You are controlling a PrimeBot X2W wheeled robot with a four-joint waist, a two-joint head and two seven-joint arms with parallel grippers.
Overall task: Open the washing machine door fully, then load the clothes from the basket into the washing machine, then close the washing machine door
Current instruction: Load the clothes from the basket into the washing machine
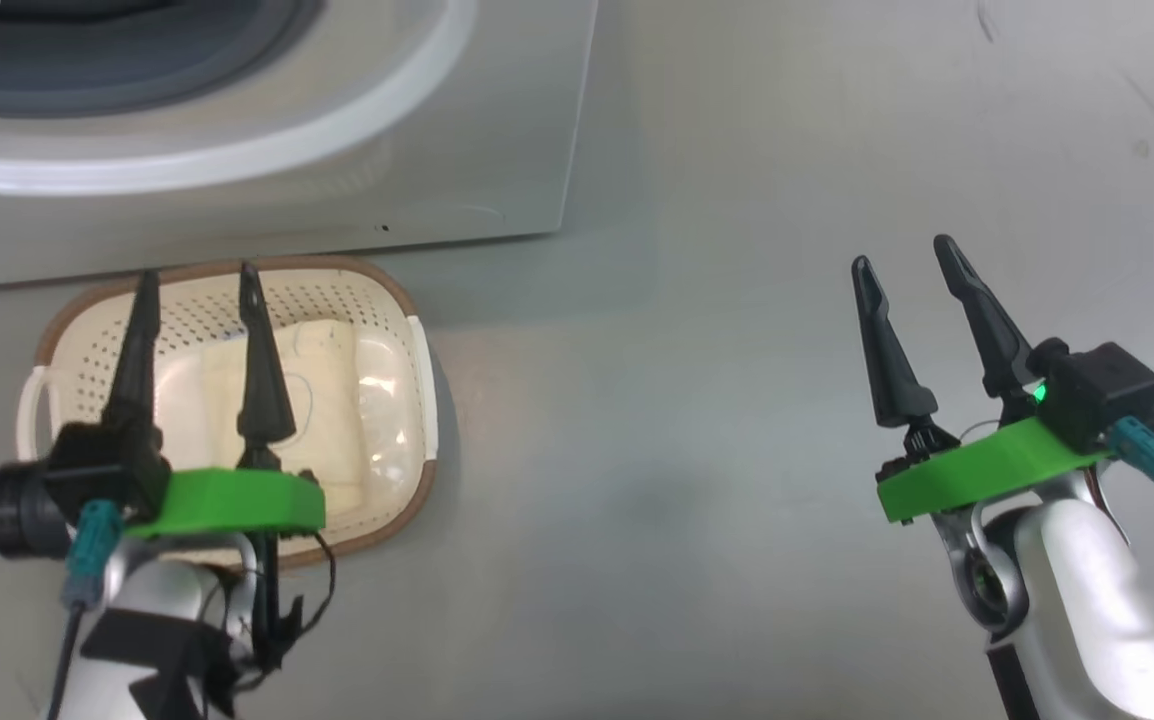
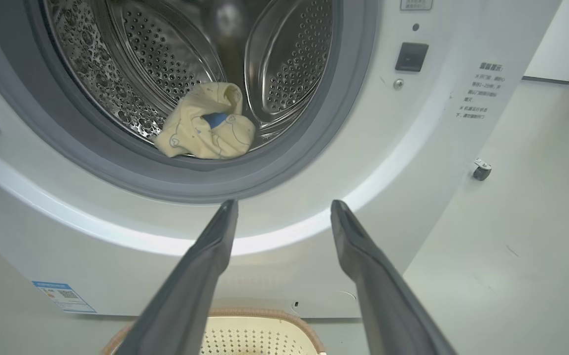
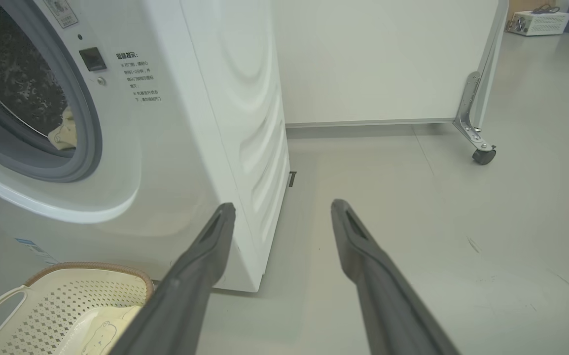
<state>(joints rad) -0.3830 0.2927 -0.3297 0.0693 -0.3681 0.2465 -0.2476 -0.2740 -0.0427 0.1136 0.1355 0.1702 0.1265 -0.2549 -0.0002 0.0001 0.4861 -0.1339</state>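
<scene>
Two grippers hung over the grey floor (image 1: 687, 480) in front of the washing machine (image 1: 457, 150), and both had their jaws spread wide, holding nothing. In the head view the left gripper (image 1: 198, 272) was above the basket (image 1: 337, 295), its long dark fingers pointing toward the machine. The right gripper (image 1: 902, 251) was well apart from it, over the floor to the right of the machine's corner. The basket stood on the floor just beside the machine's front, its brown rim near the lower edge of the white box. Inside the basket lay a pale garment (image 1: 327, 400), flat on the bottom. In the left wrist view the round opening of the machine was uncovered. One piece of the clothes (image 2: 205, 130), cream-yellow with thin grey drawings and a bit of blue, lay crumpled at the front of the steel drum (image 2: 166, 64), just behind the grey gasket (image 2: 205, 180). A blue label sticker (image 2: 65, 296) was on the lower front corner.
</scene>
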